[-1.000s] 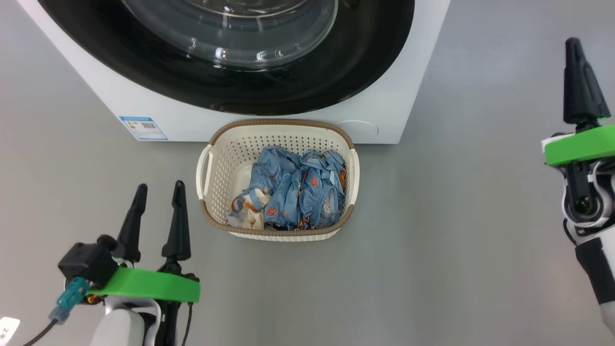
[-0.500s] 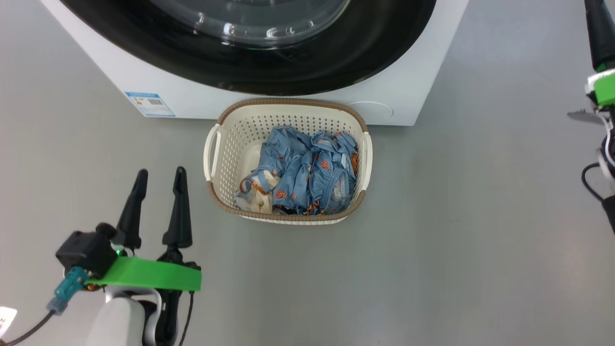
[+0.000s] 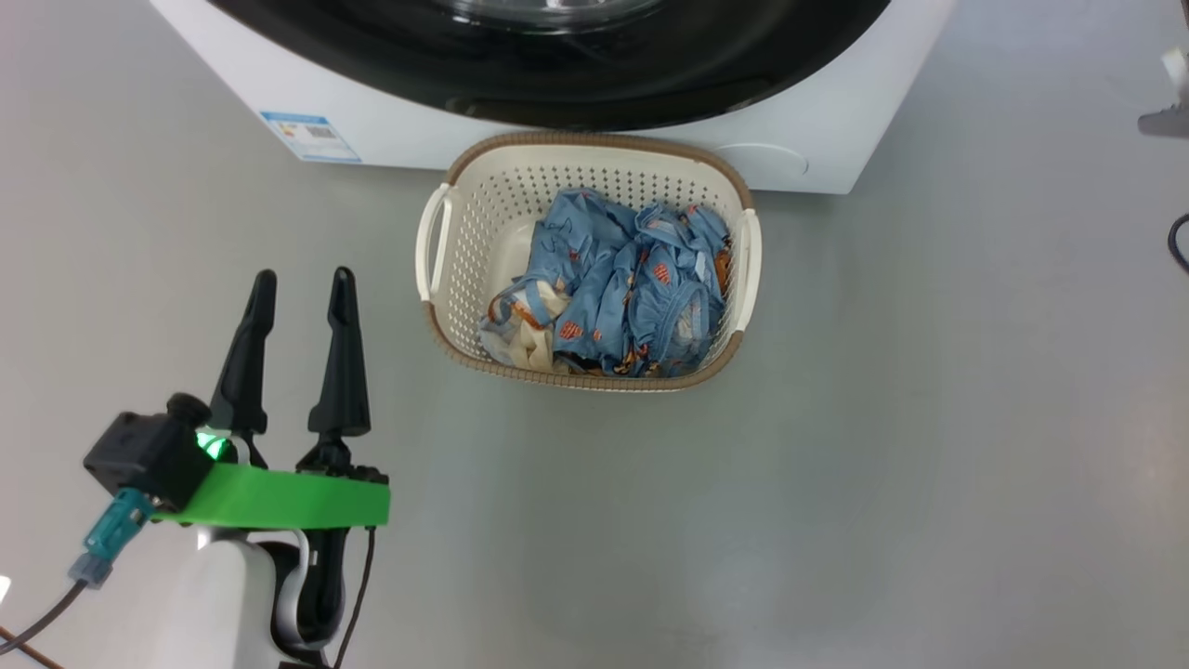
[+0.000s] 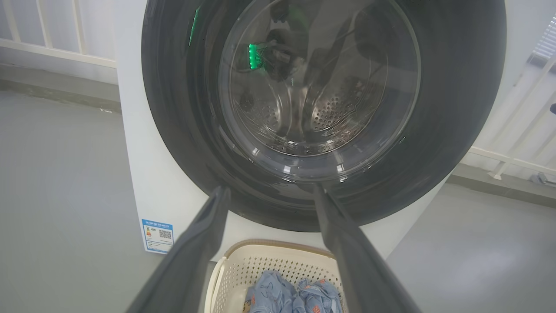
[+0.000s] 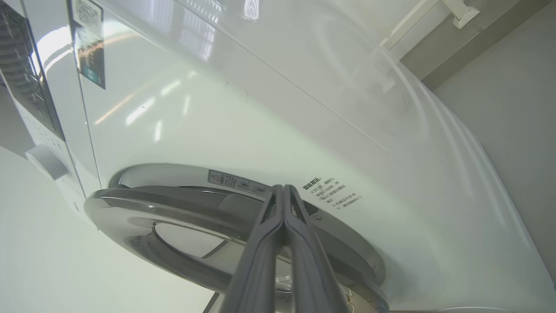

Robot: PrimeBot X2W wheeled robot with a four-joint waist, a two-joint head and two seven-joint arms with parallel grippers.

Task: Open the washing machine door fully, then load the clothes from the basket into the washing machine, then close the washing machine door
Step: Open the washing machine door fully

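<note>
The washing machine [image 3: 836,139] stands at the top of the head view, and the black washing machine door [image 3: 557,65] stands ajar from its front. In front of it on the floor is the basket [image 3: 464,204] with the blue printed clothes [image 3: 622,297] heaped inside. My left gripper [image 3: 302,279] hangs open and empty to the left of the basket. The left wrist view looks between the left gripper [image 4: 271,191] fingers at the door [image 4: 173,108], the basket [image 4: 234,269] and the clothes [image 4: 286,298]. My right gripper [image 5: 282,188] is shut with nothing in it, its tips at the door [image 5: 143,202] rim.
Grey floor surrounds the basket. A blue sticker [image 3: 311,137] marks the machine's lower left corner. A control knob [image 5: 45,161] sits on the machine's panel. White railings [image 4: 52,39] stand behind the machine. A dark cable loop [image 3: 1178,243] shows at the right edge.
The head camera has shifted, so the machine and basket sit higher and further right. My right gripper has moved out of the head view. The left gripper has stayed open.
</note>
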